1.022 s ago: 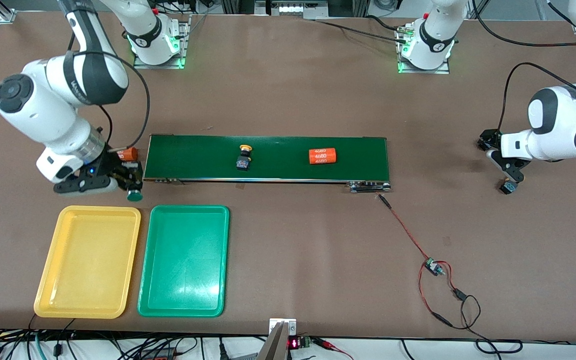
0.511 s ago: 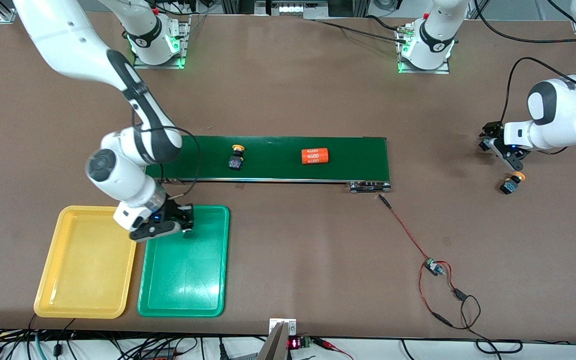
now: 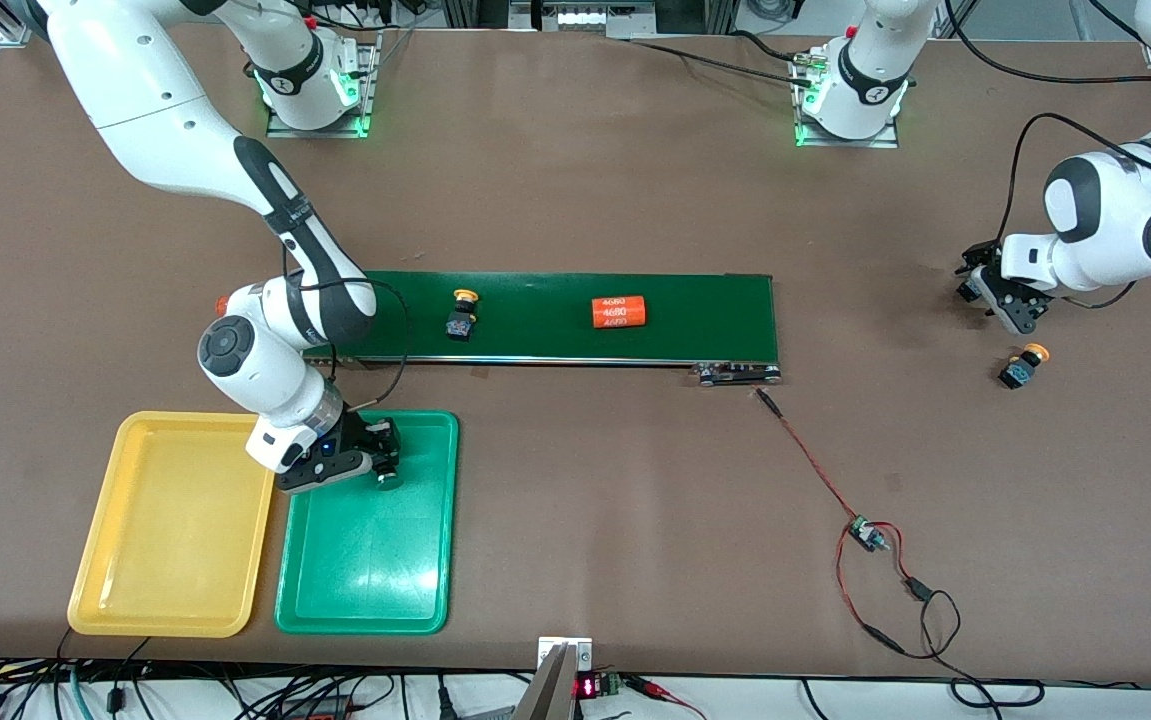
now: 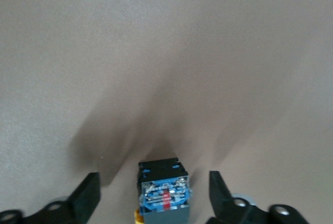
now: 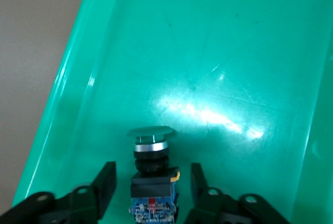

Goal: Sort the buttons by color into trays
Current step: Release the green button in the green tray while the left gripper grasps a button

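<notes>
Since the earlier frame, the green button (image 5: pixel 152 169) has been carried over the green tray (image 3: pixel 405 590) by the right pincer (image 3: pixel 383 462), now parted around it. The left pincer (image 3: pixel 997 300), open, is held above a yellow button (image 3: pixel 1021 367) on the table (image 3: pixel 635 480). A straight, clean withdrawal is advised.

Right wrist view: green-capped push-button switch (image 5: pixel 152 174), lower body cut off at frame edge. Left wrist view: black-and-blue switch body (image 4: pixel 164 193), yellow latch cut off at edge. White print on orange cylinder (image 3: pixel 619 311) barely legible.
</notes>
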{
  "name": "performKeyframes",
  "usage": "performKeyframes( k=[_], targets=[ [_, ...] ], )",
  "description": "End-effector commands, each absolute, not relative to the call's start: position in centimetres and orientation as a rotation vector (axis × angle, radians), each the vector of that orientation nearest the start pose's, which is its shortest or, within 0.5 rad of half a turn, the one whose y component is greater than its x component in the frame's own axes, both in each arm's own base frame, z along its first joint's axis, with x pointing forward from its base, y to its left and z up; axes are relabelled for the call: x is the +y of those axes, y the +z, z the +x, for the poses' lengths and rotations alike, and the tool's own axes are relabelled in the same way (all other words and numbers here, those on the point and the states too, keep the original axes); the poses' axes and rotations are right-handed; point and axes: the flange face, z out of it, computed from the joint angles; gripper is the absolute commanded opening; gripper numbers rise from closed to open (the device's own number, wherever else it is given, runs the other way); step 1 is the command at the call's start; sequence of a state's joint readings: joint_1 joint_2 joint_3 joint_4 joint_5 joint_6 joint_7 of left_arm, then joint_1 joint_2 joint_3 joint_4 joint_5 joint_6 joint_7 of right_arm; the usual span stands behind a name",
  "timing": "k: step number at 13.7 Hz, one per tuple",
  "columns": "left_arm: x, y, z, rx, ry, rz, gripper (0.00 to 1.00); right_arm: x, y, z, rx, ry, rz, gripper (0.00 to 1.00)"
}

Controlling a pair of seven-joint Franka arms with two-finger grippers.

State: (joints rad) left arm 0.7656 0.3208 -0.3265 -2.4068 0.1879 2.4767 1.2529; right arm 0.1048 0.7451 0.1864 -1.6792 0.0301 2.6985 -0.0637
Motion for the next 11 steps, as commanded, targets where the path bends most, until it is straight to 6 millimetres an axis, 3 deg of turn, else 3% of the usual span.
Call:
performKeyframes(
  k=[1,3,5,6,8,10,11],
  targets=[
    [19.5,17.5,42.5,1.661,0.190,-2.839,0.55,18.5,21.3,68.3,-0.405,-0.413,-2.918,0.89],
    [19.9,17.2,42.4,1.667,0.166,-2.830,0.43,18.3,24.1,67.2,-0.404,-0.295,-2.952,0.89],
    [19.9,17.5,42.4,1.681,0.168,-2.819,0.19,16.6,28.3,65.8,-0.325,-0.090,-3.007,0.89],
    [20.0,18.3,42.6,1.676,0.173,-2.810,0.10,16.4,31.1,64.7,-0.267,0.003,-3.027,0.89],
    [19.2,20.1,43.4,1.676,0.201,-2.792,0.03,16.0,36.3,62.7,-0.153,0.112,-3.059,0.89],
    [16.1,21.4,45.0,1.671,0.192,-2.761,0.00,14.6,39.5,59.6,-0.109,0.187,-3.083,0.89],
    [13.8,22.0,45.7,1.665,0.206,-2.753,0.00,13.9,40.0,57.6,-0.075,0.200,-3.090,0.89]
  ],
)
